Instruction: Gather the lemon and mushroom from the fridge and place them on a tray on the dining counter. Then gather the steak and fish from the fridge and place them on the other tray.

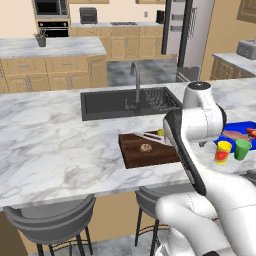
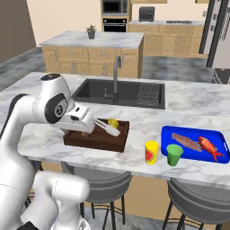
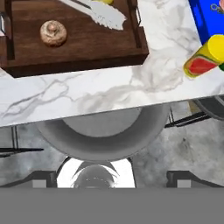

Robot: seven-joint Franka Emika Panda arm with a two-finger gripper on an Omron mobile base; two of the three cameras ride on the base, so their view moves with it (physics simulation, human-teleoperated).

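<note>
Stool seat: grey round bar stool (image 3: 103,135) sits nearest the hand camera, under the edge of the dining counter (image 3: 87,94).
Gripper: gripper (image 2: 109,129) spread wide, holding nothing, touching nothing; poised high in front of the brown tray, fingers pointing down.
Brown tray: dark wooden tray (image 1: 135,157) on the counter in front of the sink (image 1: 107,105), long axis along the counter's length.
Mushroom: mushroom (image 3: 53,33) lies on the brown tray floor, stem up, apart from the rim.
Lemon: lemon (image 2: 113,122) on the same tray, at its far side, just beside the tongs.
Blue tray: blue tray (image 2: 168,134) to the right, apart from the brown one, long axis also along the counter.
Steak: steak (image 2: 186,142) lies lengthwise in the blue tray.
Fish: red fish (image 2: 209,147) beside the steak, tail toward the tray's near right corner.
Cups: yellow cup (image 2: 151,152) and green cup (image 2: 174,154) stand upright just in front of the blue tray.
Fridge: steel fridge (image 1: 192,35) stands well behind the counter.
</note>
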